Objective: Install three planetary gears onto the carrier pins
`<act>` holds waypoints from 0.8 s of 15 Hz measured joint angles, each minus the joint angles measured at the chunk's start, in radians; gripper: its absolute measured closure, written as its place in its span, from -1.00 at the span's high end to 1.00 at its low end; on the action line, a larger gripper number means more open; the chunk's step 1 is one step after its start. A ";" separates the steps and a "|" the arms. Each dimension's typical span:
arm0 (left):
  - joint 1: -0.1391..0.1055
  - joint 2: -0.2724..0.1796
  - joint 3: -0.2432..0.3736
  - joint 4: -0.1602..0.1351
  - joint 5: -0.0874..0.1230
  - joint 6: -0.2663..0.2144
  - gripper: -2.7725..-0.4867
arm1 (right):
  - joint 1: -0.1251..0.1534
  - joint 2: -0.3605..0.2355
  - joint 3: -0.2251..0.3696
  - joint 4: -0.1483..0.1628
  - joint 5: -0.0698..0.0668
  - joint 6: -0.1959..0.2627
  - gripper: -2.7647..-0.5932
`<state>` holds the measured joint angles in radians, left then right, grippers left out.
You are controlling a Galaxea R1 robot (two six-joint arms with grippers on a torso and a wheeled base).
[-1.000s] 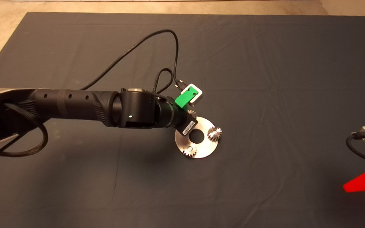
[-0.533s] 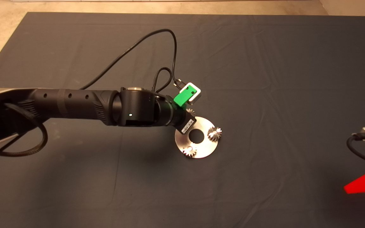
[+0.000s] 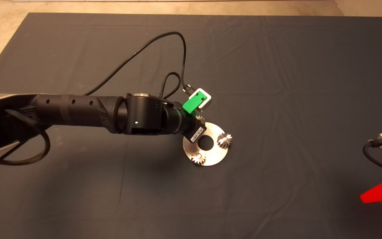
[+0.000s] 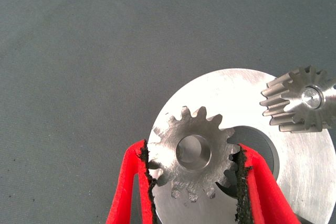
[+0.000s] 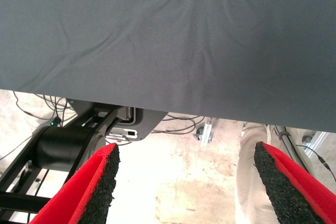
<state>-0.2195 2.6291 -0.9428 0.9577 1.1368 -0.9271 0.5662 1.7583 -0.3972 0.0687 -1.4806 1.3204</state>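
The shiny round carrier disc [image 3: 211,156] lies mid-mat. Two planetary gears sit on its carrier pins: one on the right [image 3: 224,139], one at the near left [image 3: 198,158]. A pin tip [image 4: 312,97] shines in the centre of the seated gear [image 4: 300,102] in the left wrist view. My left gripper [image 4: 194,157] is shut on the third gear [image 4: 193,151], holding it flat over the disc's [image 4: 310,161] edge. I cannot tell whether a pin is in its hole. In the head view that gear [image 3: 200,119] peeks out from under the left wrist. My right gripper [image 5: 184,174] is open and parked at the mat's right edge.
The left arm [image 3: 78,113] stretches across the mat from the left, its black cable [image 3: 151,46] looping behind it. The right gripper's red finger [image 3: 378,195] shows at the lower right. Beyond the mat edge, the right wrist view shows floor, cables and a person's leg [image 5: 252,182].
The left wrist shifted a few pixels left and then back right. The two seated gears and the disc have not moved. The right arm is still.
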 joint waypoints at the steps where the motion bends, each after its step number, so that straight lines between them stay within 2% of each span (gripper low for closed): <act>1: 0.000 0.000 0.000 -0.002 0.000 0.002 -0.90 | 0.000 0.000 0.000 0.000 0.000 0.000 0.19; 5: 0.000 0.000 0.000 -0.004 0.000 0.009 -0.90 | 0.008 0.000 0.000 0.002 0.000 -0.001 0.19; 9: 0.000 0.000 0.000 -0.005 -0.001 0.048 -0.90 | 0.008 0.000 0.000 0.002 0.000 -0.003 0.19; 12: 0.000 -0.006 0.000 -0.005 -0.002 0.055 -0.90 | 0.008 0.000 0.000 0.002 0.000 -0.003 0.19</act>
<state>-0.2198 2.6236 -0.9428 0.9523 1.1347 -0.8717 0.5743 1.7583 -0.3972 0.0706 -1.4806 1.3172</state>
